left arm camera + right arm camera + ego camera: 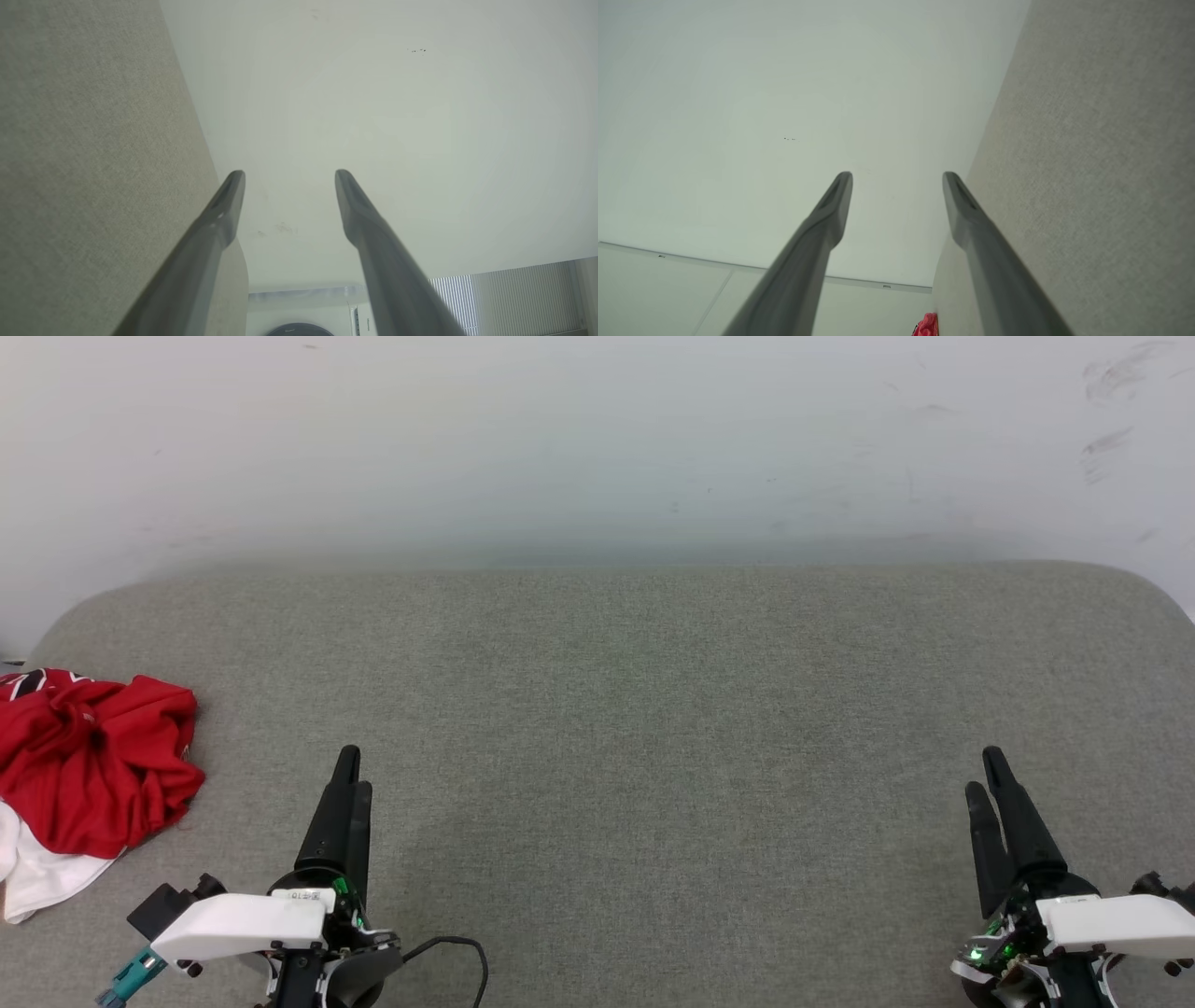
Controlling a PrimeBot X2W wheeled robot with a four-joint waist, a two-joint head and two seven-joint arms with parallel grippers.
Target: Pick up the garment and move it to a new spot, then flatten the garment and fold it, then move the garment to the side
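The garment [89,770], red with a white part at its lower edge, lies crumpled at the far left of the grey padded surface [653,728]. A sliver of its red cloth [927,325] shows at the bottom of the right wrist view. My left gripper [353,773] hovers at the lower left, a short way right of the garment and apart from it. In the left wrist view the left gripper [289,173] stands open with nothing between its fingers. My right gripper [985,773] is at the lower right, and the right wrist view shows it [897,175] open and empty too.
A pale wall [597,439] rises straight behind the surface. The surface's back corners are rounded. A black cable [457,952] loops by my left wrist. In the left wrist view a white appliance [303,312] and window blinds [509,298] show beyond the surface's end.
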